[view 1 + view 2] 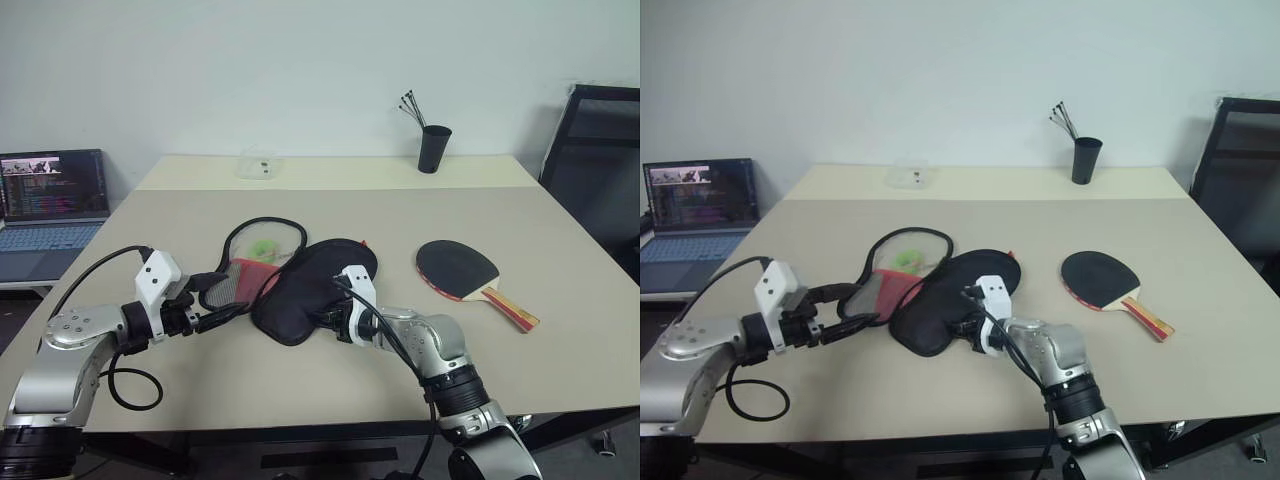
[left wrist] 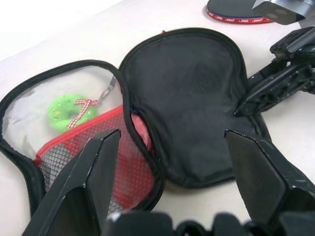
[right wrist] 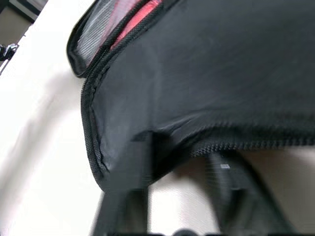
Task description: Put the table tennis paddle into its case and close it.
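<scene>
The case lies unzipped in the middle of the table. Its black flap (image 1: 318, 285) is folded out to the right, and its red mesh half (image 1: 250, 272) with the green fuzzy zip pull (image 1: 262, 248) lies to the left. The table tennis paddle (image 1: 458, 268) rests black face up to the right of the case, with its handle (image 1: 512, 310) pointing toward the near right. My left gripper (image 1: 215, 300) is open, its fingers (image 2: 93, 172) astride the near edge of the mesh half. My right gripper (image 1: 327, 316) is closing on the flap's near edge (image 3: 162, 132).
A black cup (image 1: 434, 148) holding thin sticks and a small clear container (image 1: 260, 167) stand at the back of the table (image 1: 560, 380). An open laptop (image 1: 50, 200) sits on a lower surface to the left. A black chair (image 1: 600, 170) is at the right.
</scene>
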